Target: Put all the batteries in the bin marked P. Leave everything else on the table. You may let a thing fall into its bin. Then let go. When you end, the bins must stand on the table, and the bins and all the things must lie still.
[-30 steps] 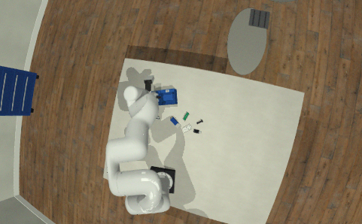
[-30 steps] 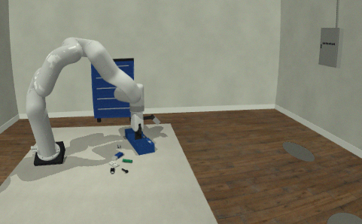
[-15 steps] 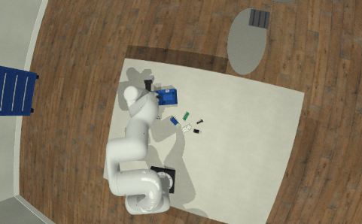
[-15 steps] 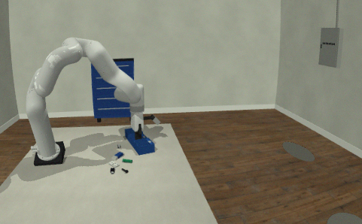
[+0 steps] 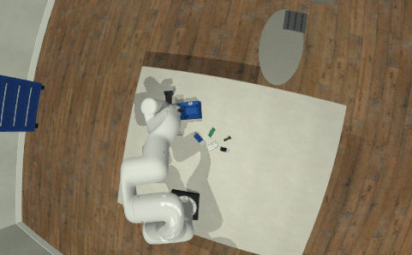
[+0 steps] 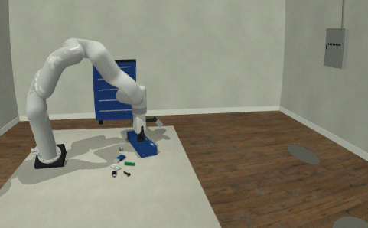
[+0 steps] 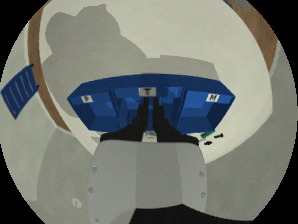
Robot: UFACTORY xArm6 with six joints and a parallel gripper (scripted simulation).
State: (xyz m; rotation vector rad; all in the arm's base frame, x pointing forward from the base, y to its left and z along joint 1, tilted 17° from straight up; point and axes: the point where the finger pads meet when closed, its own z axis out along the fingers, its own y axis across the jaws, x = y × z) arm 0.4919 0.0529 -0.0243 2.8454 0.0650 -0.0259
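Note:
A blue bin (image 5: 192, 109) with several compartments stands on the mat near the arm; it also shows in the exterior view (image 6: 142, 144) and in the wrist view (image 7: 149, 99). Its small white labels read P, T and M. My gripper (image 7: 150, 103) hangs just over the bin's middle compartment, fingers shut; I see nothing between the tips. It also shows from above (image 5: 180, 108). On the mat in front of the bin lie a blue-and-white battery-like piece (image 5: 199, 137), a green one (image 5: 211, 131), a white card (image 5: 212, 146), two small black parts (image 5: 227, 139) (image 5: 223, 149) and a tiny grey piece (image 5: 180, 133).
The arm's black base (image 5: 187, 204) stands on the mat's near side. A blue drawer cabinet (image 6: 113, 89) stands by the back wall, off the mat. Wooden floor surrounds the mat.

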